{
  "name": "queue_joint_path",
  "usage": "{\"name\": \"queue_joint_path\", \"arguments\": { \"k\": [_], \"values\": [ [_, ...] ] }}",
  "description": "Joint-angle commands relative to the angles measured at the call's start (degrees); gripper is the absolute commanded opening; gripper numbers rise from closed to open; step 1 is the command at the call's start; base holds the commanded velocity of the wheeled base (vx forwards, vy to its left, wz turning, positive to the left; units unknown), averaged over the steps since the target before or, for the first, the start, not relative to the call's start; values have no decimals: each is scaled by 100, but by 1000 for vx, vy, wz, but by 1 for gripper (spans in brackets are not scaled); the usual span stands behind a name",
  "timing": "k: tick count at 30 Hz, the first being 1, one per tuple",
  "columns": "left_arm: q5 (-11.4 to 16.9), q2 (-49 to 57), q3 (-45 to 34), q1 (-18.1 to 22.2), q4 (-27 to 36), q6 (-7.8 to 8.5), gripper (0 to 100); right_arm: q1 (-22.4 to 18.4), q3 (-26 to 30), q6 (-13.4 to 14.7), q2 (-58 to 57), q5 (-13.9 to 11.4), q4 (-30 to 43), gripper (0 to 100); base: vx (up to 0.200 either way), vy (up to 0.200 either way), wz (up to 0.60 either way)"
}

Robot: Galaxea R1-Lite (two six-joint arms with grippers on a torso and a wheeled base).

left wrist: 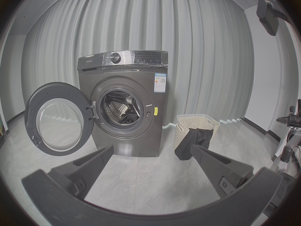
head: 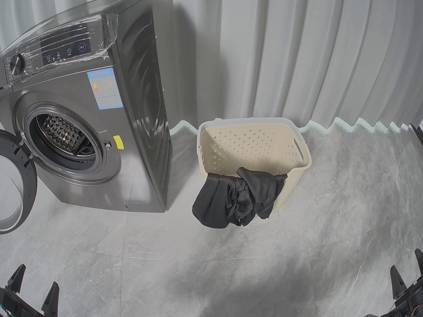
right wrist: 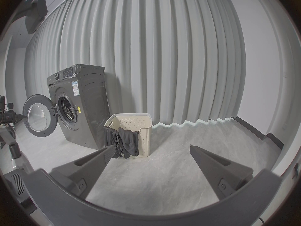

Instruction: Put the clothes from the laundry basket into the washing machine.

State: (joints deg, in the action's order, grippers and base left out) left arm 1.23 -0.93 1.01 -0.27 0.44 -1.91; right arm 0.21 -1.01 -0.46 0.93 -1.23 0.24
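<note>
Dark grey clothes (head: 235,194) hang over the front rim of the cream perforated plastic laundry basket (head: 260,148), just beside the grey front-loading washing machine (head: 136,111). Well apart from my claws: left claw (head: 36,280) wide, empty; right claw (head: 406,265) wide, empty.

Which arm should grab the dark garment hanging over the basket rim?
Right, narrowly. The dark garment hangs slightly right of centre, nearer the right pincer than the left pincer. Both are open and empty. The washing machine stands on the left, though.
</note>
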Motion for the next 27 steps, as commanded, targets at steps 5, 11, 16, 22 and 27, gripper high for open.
{"name": "queue_joint_path", "arguments": {
  "k": [5, 11, 16, 22, 27],
  "values": [
    [0, 93, -92, 0, 0, -2, 100, 6, 92, -15, -93, 0, -16, 100, 200, 0, 0],
    [0, 93, -92, 0, 0, -11, 100, 6, 101, 55, -93, 18, -24, 100, 67, 0, 0],
    [0, 93, -92, 0, 0, -2, 100, -3, -154, 99, -93, -88, -235, 100, 0, 0, 0],
    [-35, 93, -92, 0, 0, -2, 100, 32, -1964, 257, 1006, -536, 213, 100, 0, 0, 0],
    [-44, 93, -92, 0, 0, -11, 100, 50, -2070, 266, 2236, -1292, 450, 100, 200, 0, 0]
  ]
}}
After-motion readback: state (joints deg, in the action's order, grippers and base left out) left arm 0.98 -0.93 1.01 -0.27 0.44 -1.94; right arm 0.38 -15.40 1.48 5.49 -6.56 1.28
